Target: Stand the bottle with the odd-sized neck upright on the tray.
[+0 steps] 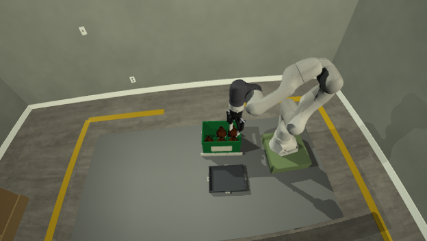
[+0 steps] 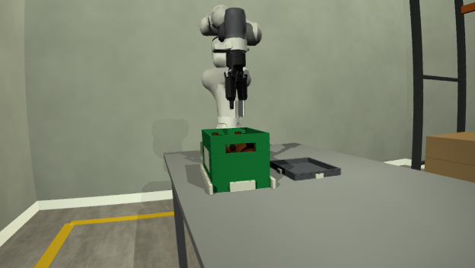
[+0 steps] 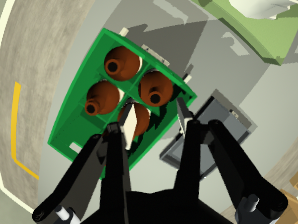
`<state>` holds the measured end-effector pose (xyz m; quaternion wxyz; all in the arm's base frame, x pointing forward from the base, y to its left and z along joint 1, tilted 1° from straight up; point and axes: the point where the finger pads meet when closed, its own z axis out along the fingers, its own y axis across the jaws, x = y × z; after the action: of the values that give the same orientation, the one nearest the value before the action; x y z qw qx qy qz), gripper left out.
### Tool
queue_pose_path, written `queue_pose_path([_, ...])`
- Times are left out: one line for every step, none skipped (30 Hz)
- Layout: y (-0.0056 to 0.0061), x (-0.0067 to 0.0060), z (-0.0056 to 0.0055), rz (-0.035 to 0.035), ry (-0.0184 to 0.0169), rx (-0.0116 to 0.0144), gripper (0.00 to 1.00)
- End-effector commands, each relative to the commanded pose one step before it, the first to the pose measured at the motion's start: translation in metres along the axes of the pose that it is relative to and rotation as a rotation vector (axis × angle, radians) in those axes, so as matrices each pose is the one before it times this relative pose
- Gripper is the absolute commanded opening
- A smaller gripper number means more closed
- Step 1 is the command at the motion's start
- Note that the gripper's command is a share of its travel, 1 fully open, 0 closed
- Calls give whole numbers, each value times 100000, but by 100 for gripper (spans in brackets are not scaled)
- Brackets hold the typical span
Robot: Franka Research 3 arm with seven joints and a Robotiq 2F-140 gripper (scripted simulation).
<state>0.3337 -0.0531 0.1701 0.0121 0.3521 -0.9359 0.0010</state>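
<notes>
From the top view, the green crate (image 1: 221, 148) sits on the grey bench (image 1: 144, 192) with five brown bottles inside: three along the near row, two larger-looking tops behind. The end effector (image 1: 236, 124) hangs over the crate's back right corner, above one bottle (image 1: 233, 132). The dark, shallow, square tray (image 1: 228, 179) lies nearer the camera, apart from the crate, with nothing in it. The arm rises from a green base plate (image 1: 301, 162).

From the exterior view comes the height that the top view hides: the end effector (image 2: 236, 103) is well above the crate (image 2: 237, 167) rim, touching nothing. Its fingers stand partway apart with nothing between them. Brown glass shows through the crate's side slot, and pale blocks border the crate's foot. The tray (image 2: 304, 168) lies low and flat just beside it.

From the wrist view, looking straight down between the black fingers: three round bottle mouths are plain, one bottle (image 3: 157, 90) nearest the fingers' gap, and dividers split the crate (image 3: 73, 129) into cells. Which neck differs, I cannot tell.
</notes>
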Motion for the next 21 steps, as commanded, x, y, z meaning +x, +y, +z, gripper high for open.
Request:
queue_pose_path([-140,-89,436,635,-315,312,44])
queue_pose_path([-1,0,127,0,0,0,44])
queue_pose_path([-2,-1,130,0,0,0,44])
queue_pose_path([-2,-1,133,0,0,0,44])
queue_pose_path([-1,-1,135,0,0,0,44])
queue_pose_path([-1,0,136,0,0,0,44])
queue_pose_path([-2,-1,137,0,0,0,44])
queue_pose_path([0,0,0,0,0,0,44])
queue_pose_path([0,0,0,0,0,0,44])
queue_pose_path([-1,-1,137,0,0,0,44])
queue_pose_path([-1,-1,137,0,0,0,44])
queue_pose_path([-1,-1,136,0,0,0,44])
queue_pose_path([-2,-1,134,0,0,0,44])
queue_pose_path([-1,-1,132,0,0,0,44])
queue_pose_path([-1,0,130,0,0,0,44])
queue_pose_path([-2,-1,126,0,0,0,44])
queue_pose_path([-1,-1,122,0,0,0,44])
queue_pose_path([-1,-1,118,0,0,0,44])
queue_pose_path([-1,0,114,0,0,0,44])
queue_pose_path([-1,-1,108,0,0,0,44])
queue_pose_path([-1,-1,103,0,0,0,44])
